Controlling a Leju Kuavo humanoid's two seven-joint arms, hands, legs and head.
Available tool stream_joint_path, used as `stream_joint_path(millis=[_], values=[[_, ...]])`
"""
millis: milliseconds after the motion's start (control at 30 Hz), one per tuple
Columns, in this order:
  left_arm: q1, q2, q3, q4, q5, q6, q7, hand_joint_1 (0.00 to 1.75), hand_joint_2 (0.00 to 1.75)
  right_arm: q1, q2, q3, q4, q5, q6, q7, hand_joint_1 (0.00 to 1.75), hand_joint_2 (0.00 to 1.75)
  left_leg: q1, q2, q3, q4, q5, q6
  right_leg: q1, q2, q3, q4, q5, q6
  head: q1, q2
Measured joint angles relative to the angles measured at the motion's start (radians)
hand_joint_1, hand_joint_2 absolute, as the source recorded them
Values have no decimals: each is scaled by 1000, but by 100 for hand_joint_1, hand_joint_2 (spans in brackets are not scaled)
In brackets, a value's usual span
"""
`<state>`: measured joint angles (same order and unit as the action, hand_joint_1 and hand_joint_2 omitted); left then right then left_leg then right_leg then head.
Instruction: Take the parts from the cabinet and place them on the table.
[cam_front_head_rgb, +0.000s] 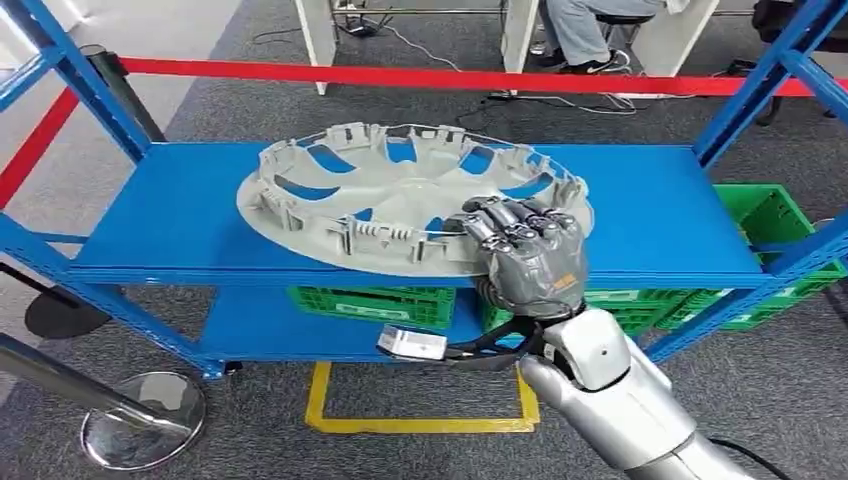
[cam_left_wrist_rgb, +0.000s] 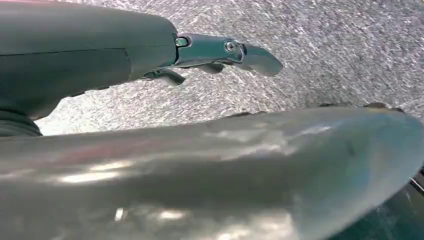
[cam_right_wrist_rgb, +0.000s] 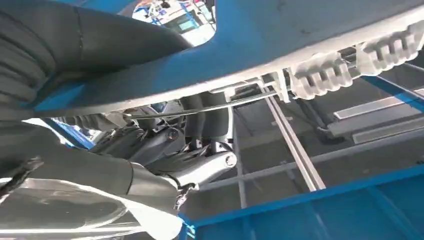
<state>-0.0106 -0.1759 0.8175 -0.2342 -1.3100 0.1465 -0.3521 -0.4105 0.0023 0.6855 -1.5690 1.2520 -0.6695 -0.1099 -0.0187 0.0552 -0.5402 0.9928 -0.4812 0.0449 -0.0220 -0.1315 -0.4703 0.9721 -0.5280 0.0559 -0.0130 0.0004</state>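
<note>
A grey wheel cover (cam_front_head_rgb: 400, 195), inner side up with clips around its rim, lies on the top blue shelf (cam_front_head_rgb: 160, 215) of the cabinet. My right hand (cam_front_head_rgb: 530, 255) grips its near right rim, the fingers curled over the edge from above. In the right wrist view the ribbed clips of the wheel cover (cam_right_wrist_rgb: 325, 75) pass between the thumb and the dark fingers (cam_right_wrist_rgb: 200, 170). My left hand (cam_left_wrist_rgb: 150, 50) hangs over grey carpet, its fingers (cam_left_wrist_rgb: 225, 50) stretched out and holding nothing.
Green crates (cam_front_head_rgb: 370, 305) stand on the lower shelf, another green crate (cam_front_head_rgb: 775, 215) at the right. Blue uprights frame the cabinet. Red barrier tape (cam_front_head_rgb: 400, 75) runs behind it, and a stanchion base (cam_front_head_rgb: 140, 420) sits at the near left. A person (cam_front_head_rgb: 590, 25) sits at the back.
</note>
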Motion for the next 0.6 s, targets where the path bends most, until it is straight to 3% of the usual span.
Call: stream_joint_path(millis=[67, 100, 167, 200, 233, 333, 367, 400, 500, 533, 567, 600], values=[[-1, -1, 0, -2, 0, 0, 2, 0, 0, -2, 0, -1, 1, -2, 0, 1, 175, 175, 8, -7, -1, -9, 10, 8, -4, 86, -33, 51, -56, -2, 3, 0], [-4, -1, 0, -3, 0, 0, 2, 0, 0, -1, -1, -2, 4, -2, -2, 1, 175, 175, 8, -11, -6, -9, 13, 12, -4, 111, -69, 130, -97, -2, 7, 0], [-7, -2, 0, -4, 0, 0, 3, 0, 0, 2, -2, -2, 8, -5, -3, 1, 175, 175, 6, -24, -13, -7, 17, 13, -3, 129, -155, 301, -153, 0, 8, 0], [-7, -2, 0, -4, 0, 0, 4, 0, 0, 6, -2, -1, 9, -4, -2, 1, 175, 175, 5, -31, -14, -7, 18, 13, -2, 129, -175, 334, -147, 0, 8, 0], [-7, -2, 0, -4, 0, 0, 7, 0, 0, 10, -2, -1, 10, -4, -2, 1, 175, 175, 5, -37, -13, -6, 18, 12, -2, 129, -172, 319, -116, -1, 8, 0], [-9, -4, 0, -5, -1, -1, 8, 0, 0, 10, -2, -2, 11, -3, -1, 1, 175, 175, 6, -51, -13, 4, 16, 5, -3, 129, -81, 83, 37, -11, 9, 0], [-10, -4, 0, -5, -1, -1, 10, 0, 0, 8, -2, -2, 11, -3, -1, 2, 175, 175, 4, -54, -20, 6, 17, -3, -1, 130, -59, 63, 17, -14, 7, 0], [-13, -4, 0, -5, -1, -1, 10, 0, 0, 7, -2, -2, 9, -2, -2, 2, 175, 175, 4, -57, -28, 12, 23, -12, 3, 131, -57, 52, 28, -17, 8, 0], [-12, -4, 0, -5, -2, -2, 10, 0, 0, 6, -2, -2, 10, -2, -2, 2, 175, 175, 5, -58, -39, 14, 35, -31, 3, 131, -68, 43, 26, -21, 4, 0], [-12, -4, 0, -6, -2, -2, 10, 0, 0, 7, -2, -2, 10, -2, -2, 3, 175, 175, 7, -59, -48, 22, 22, -36, -6, 129, -71, 34, 33, -32, 5, 0], [-12, -4, 0, -6, -2, -2, 10, 0, 0, 6, -2, -2, 10, -2, -2, 3, 175, 175, 7, -58, -56, 44, -9, -45, -5, 129, -78, 33, 38, -42, 1, 0], [-12, -4, 0, -6, -2, -2, 10, 0, 0, 4, -2, -2, 10, -2, -1, 3, 175, 175, 11, -58, -80, 110, -60, -53, -5, 128, -88, 33, 44, -51, -3, 0]])
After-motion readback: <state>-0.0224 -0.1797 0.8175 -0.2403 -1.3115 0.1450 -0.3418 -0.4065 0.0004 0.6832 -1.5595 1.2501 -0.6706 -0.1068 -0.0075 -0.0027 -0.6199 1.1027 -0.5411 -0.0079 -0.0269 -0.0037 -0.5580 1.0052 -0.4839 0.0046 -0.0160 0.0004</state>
